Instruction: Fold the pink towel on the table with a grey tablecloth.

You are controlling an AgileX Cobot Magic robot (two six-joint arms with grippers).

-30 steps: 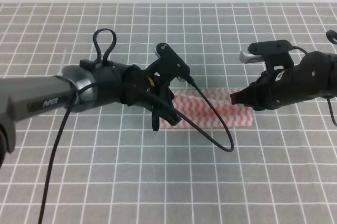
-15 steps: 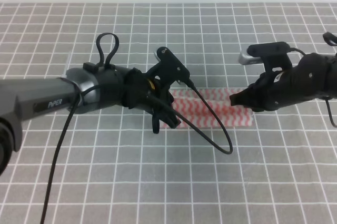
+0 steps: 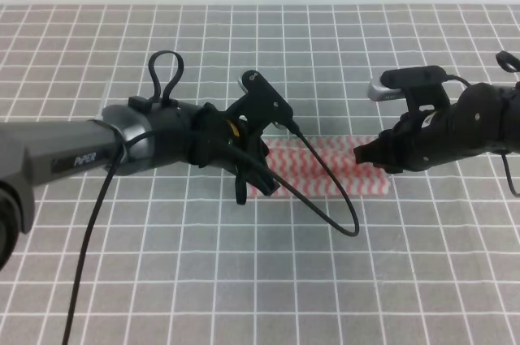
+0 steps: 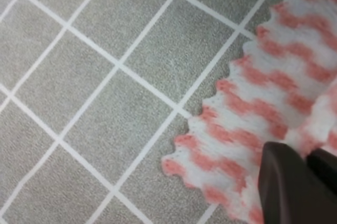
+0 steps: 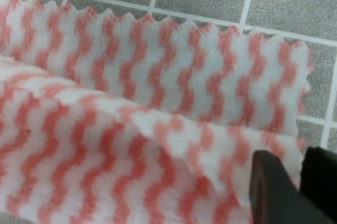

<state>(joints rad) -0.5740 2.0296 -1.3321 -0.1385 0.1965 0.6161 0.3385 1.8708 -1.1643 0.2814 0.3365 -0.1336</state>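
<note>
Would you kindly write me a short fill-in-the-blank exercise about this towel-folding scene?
1. The pink towel carries wavy stripes of pink and ____.
2. The tablecloth is grey with a ____ of thin white lines.
3. The left gripper works at the towel's ____ end in the high view.
4. In the right wrist view, one towel layer lies ____ over another.

Missing words: white; grid; left; folded

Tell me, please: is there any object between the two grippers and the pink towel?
No, nothing visible. The left gripper and the right gripper are each already at an end of the pink towel. Only bare grey tablecloth lies around it.
</note>
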